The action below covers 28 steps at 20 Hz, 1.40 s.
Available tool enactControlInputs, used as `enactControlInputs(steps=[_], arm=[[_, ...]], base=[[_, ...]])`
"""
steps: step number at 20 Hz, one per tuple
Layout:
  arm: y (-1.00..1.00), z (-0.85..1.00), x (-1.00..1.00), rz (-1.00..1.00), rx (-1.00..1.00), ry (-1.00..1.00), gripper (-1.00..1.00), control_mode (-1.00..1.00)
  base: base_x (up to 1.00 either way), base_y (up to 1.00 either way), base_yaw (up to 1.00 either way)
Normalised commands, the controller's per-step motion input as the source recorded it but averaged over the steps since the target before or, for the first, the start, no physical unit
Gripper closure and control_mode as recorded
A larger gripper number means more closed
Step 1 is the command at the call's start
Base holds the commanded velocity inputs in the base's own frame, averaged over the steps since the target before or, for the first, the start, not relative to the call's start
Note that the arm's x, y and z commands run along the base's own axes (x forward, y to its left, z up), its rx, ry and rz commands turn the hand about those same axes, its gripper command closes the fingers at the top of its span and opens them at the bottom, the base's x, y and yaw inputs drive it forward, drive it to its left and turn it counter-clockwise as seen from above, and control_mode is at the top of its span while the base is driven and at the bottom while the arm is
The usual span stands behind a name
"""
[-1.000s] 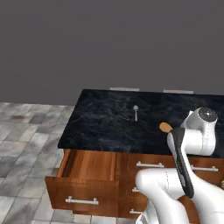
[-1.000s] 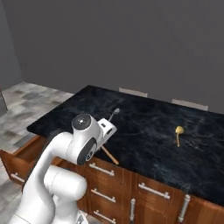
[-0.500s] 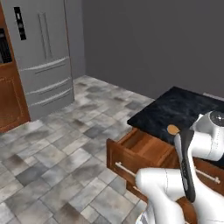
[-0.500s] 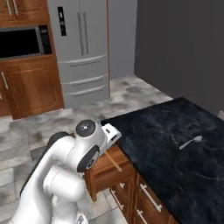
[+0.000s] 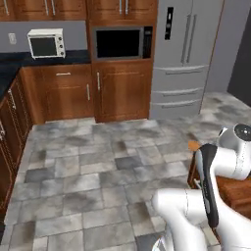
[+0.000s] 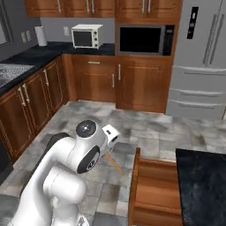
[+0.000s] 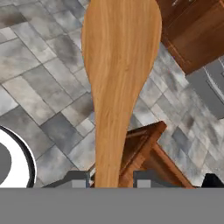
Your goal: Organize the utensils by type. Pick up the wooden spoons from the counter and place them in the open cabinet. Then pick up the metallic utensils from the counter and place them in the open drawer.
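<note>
- Between my two dark fingertips (image 7: 78, 178) in the hand view stands one wooden spoon (image 7: 118, 83); the gripper (image 7: 107, 179) is clenched on its handle, with the broad oval bowl reaching away from the hand over the floor.
- From the right base view I count the same single wooden spoon as a thin orange-brown stick slanting down from the hand beside the arm's white wrist.
- From the left base view only its orange tip peeks out beside the arm's upper link.
- I count one open drawer (image 6: 154, 187), reddish-brown, pulled out just beside the counter (image 6: 201, 185); the spoon's lower end hangs near the drawer's left corner, and I cannot tell whether they touch.
- One black counter corner shows at the lower right of the right base view.
- Across the room I see one white toaster oven (image 6: 86, 36), one built-in microwave (image 6: 143, 39) and one grey fridge (image 6: 198, 62).
- Grey tiled floor (image 5: 93, 171) lies wide and bare ahead of the arm, bounded by brown base cabinets (image 6: 31, 106) along the left and far walls.
</note>
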Motion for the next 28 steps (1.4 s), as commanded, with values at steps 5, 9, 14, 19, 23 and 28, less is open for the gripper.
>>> enactControlInputs(steps=[5,9,14,19,23,28], arm=[[0.0,0.0,0.0,0.0,0.0,0.0,1.0,1.0],[0.0,0.0,0.0,0.0,0.0,0.0,1.0,1.0],[0.0,0.0,0.0,0.0,0.0,0.0,1.0,1.0],[0.0,0.0,0.0,0.0,0.0,0.0,1.0,1.0],[0.0,0.0,0.0,0.0,0.0,0.0,1.0,1.0],[0.0,0.0,0.0,0.0,0.0,0.0,1.0,1.0]], base=[[-0.09,0.0,1.0],[-0.02,0.0,1.0],[0.09,-0.01,1.0],[0.21,0.01,0.99],[0.2,0.27,0.82],[0.17,0.65,0.51]])
